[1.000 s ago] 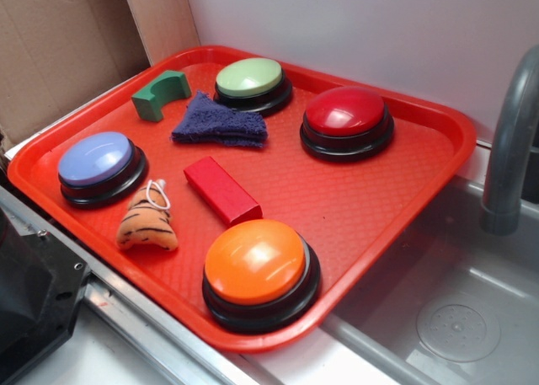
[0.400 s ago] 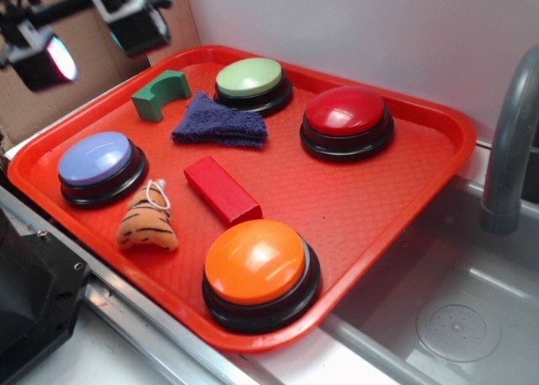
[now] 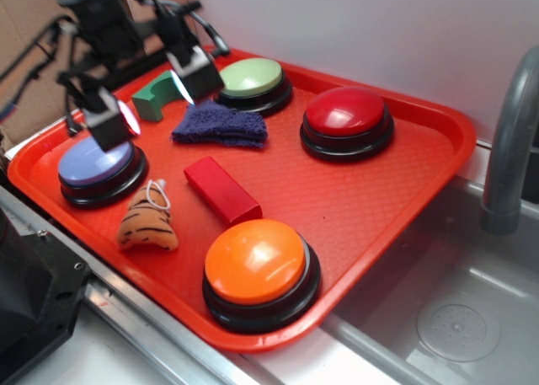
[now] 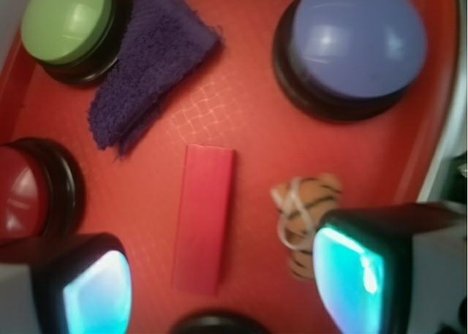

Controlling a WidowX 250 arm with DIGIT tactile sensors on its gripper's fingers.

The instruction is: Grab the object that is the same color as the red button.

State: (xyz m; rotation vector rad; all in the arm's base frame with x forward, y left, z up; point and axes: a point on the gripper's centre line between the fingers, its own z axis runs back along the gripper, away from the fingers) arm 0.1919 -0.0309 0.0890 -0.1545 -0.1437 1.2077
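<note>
**Red block waits under a wide hand**

Red block (image 3: 221, 190) lies flat mid-tray (image 3: 396, 200), between the purple cloth (image 3: 219, 124) on the far side and the orange button (image 3: 256, 261) on the near side, well apart from the red button (image 3: 346, 112) at far right. Above the tray's far-left part, the hand (image 3: 152, 95) hangs spread wide and empty. The striped plush toy (image 3: 149, 223) sits just left of the block; a descent drifting left could pinch the toy instead, or nudge the block askew.
</note>
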